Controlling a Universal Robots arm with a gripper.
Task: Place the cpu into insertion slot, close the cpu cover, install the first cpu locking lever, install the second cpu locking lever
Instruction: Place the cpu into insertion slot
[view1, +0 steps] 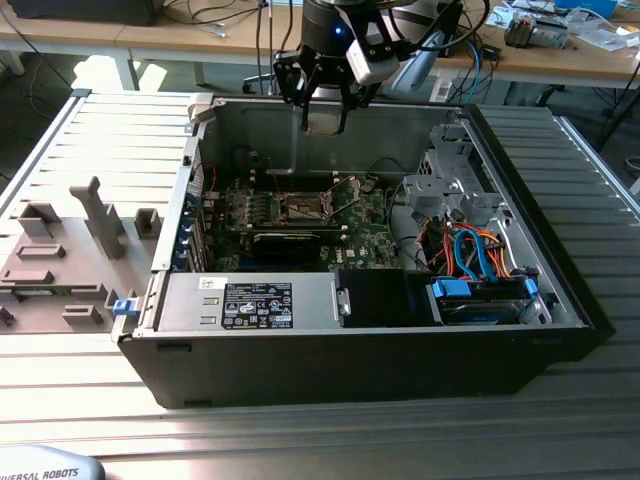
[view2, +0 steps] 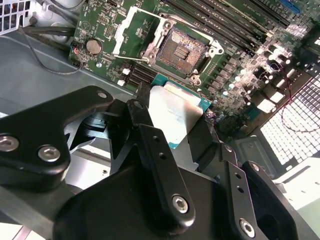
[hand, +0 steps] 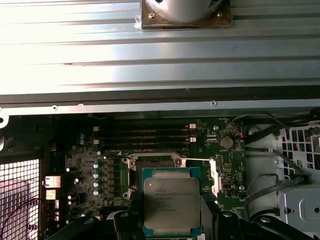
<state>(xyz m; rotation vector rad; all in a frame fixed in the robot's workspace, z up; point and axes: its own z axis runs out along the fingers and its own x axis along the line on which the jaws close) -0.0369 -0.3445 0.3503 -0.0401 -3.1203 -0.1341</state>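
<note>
Gripper (view1: 324, 118) is pinching the cpu (hand: 171, 202) btwn its fingers, hanging over the open socket (view2: 181, 50) down past its fingertips, so I think a crooked drop could be bending pins.

From where I stand, the arm (view1: 350, 45) comes down from above, wrist pointing straight down. Its black gripper (view1: 322, 112) is pinched on the cpu (hand: 171, 202) (one finger (view2: 142, 120) against each opposite edge), holding it level, metal top up.
</note>
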